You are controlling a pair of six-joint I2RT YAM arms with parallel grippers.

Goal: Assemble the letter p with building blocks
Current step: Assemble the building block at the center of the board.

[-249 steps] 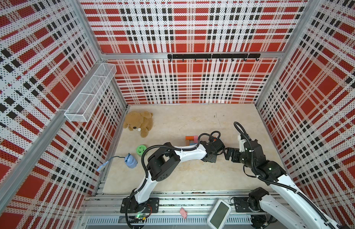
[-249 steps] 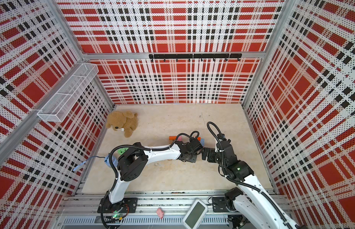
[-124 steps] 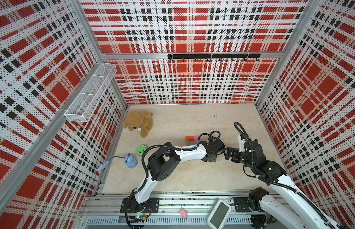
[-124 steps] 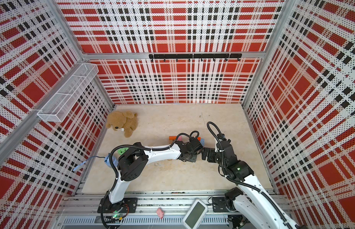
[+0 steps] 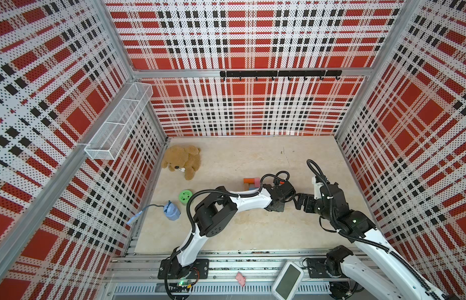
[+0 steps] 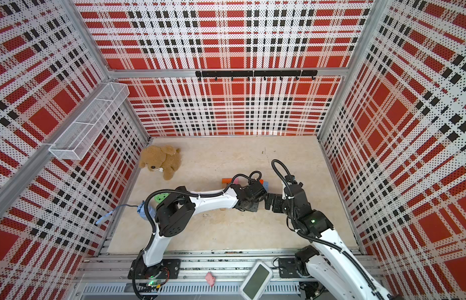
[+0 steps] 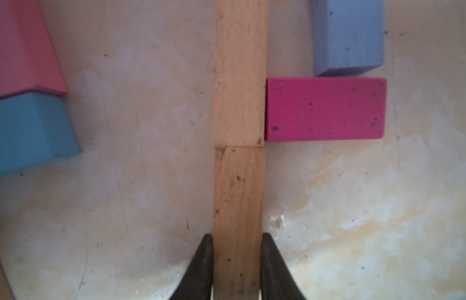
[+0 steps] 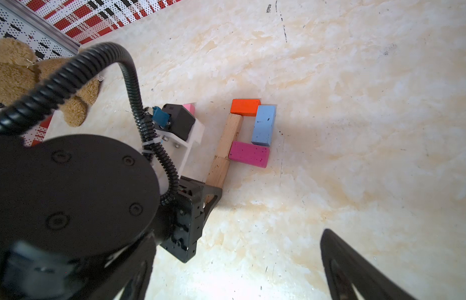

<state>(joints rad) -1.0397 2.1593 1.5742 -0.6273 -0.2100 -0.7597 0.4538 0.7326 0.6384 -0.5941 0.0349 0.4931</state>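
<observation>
"A home, a shop?"

"Neither. It's a robotics lab cell. Perforated plaid panels (image 5: 239, 109) box it in on an aluminium frame (image 5: 174, 74), with a black hook rail (image 5: 278, 73) at twelve o'clock and a wire basket (image 5: 117, 122) at ten."

"And the machines?"

"A left arm (image 5: 250, 200) and a right arm (image 5: 369, 233) are bolted to slotted rails (image 5: 252, 267) at six o'clock (corrugated cable sleeves loop off both), beside a small screen unit (image 5: 287, 279). The only homely things are toys: a teddy bear (image 5: 182, 161) at ten o'clock and building blocks (image 8: 248, 154) mid-floor."
</observation>
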